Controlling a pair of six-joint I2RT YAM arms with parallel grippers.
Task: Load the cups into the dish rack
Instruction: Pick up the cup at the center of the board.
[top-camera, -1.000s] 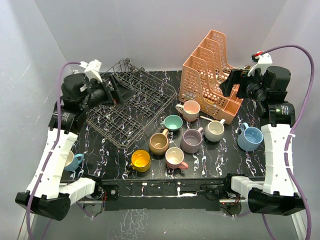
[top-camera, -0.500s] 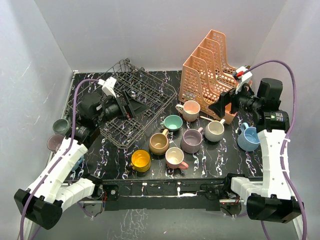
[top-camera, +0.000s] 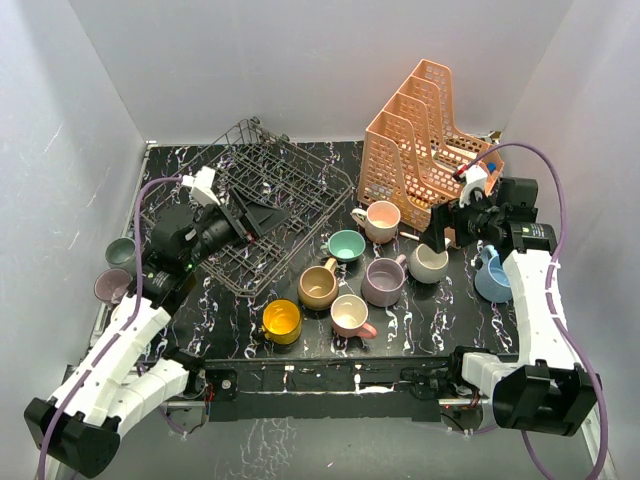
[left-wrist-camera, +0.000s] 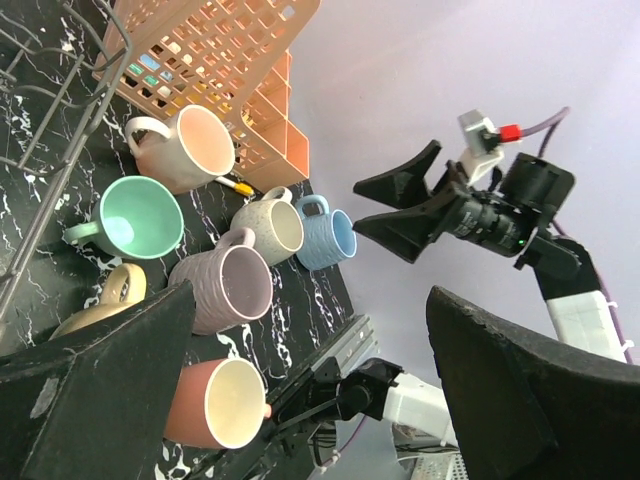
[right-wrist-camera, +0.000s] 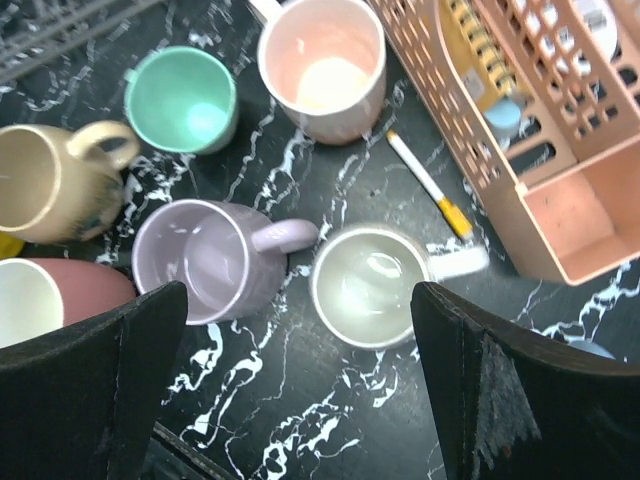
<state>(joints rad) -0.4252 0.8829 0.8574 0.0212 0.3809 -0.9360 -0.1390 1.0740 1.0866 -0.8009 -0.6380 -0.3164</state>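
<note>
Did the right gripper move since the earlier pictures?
Yes. The right gripper moved from beside the orange organizer toward the near edge, over the cream cup.

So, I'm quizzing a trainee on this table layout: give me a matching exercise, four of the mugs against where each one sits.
Things:
A. yellow ceramic mug
B. pale blue ceramic mug
C. peach-pink ceramic mug
D. cream speckled ceramic mug

Places:
1. beneath the open right gripper
2. farthest back in the cluster
3. front left of the cluster
4. far right, apart from the cluster

Pairs: A-3, B-4, C-2, D-1.
</note>
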